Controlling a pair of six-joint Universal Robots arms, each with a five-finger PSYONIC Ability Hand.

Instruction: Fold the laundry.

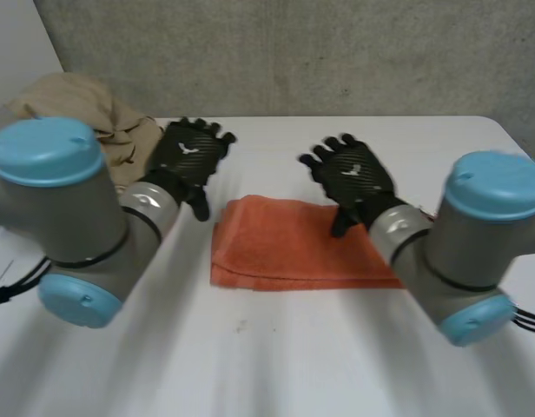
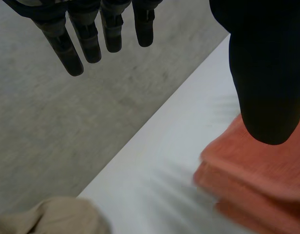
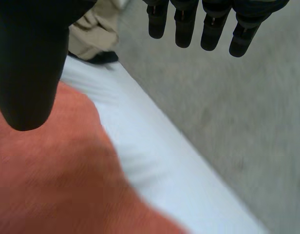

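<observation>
Orange terry towel lies folded into a flat rectangle mid white tabletop, layers showing on the side near the left hand. That hand hovers just off the towel's far corner, right hand over its far edge; both have fingers straight and spread, holding nothing. Towel looks only half folded. Likely next: folding the towel's right part over to the left. Keep the left hand lifted so the stack isn't dragged; the right should pinch one edge of the towel, not the bulk
</observation>
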